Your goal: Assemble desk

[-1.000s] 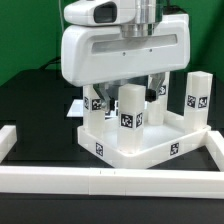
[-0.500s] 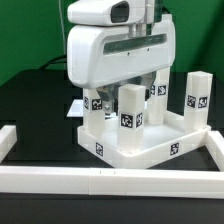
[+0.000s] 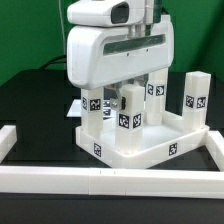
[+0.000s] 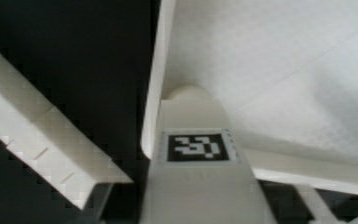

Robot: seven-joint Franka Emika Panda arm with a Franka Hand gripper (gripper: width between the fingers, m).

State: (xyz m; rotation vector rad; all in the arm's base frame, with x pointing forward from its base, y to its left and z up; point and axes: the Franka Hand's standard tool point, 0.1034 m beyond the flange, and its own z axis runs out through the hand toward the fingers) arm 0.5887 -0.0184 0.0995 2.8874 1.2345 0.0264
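White plastic is making up nearly everything here, set against a black table (image 3: 30, 100). Largest is the tabletop (image 3: 140, 143), a tray with raised rims lying near the middle of the exterior view, markers showing on its front wall. In front of it and along the exterior view's right, the long border rails (image 3: 110, 180) are fencing the work area (they are no part of the desk).

Above the tabletop the robot's bulky wrist housing is hanging, and below it the gripper (image 3: 125, 88) is sitting around the top of a leg (image 3: 128, 108) standing upright in the tray. The fingers are already pressing on that leg: one is showing against its top in the exterior view, and the wrist view is showing only the leg (image 4: 202, 150) with its marker running down toward the tray's corner.

Other legs are standing upright too: one (image 3: 196, 98) inside the tray on the exterior view's right, another (image 3: 160, 90) behind the gripper, and what looks like a fourth (image 3: 94, 102) partly hidden on the left.

As for progress, I judge the task to be late, with this leg being worked and the others seemingly attached already.
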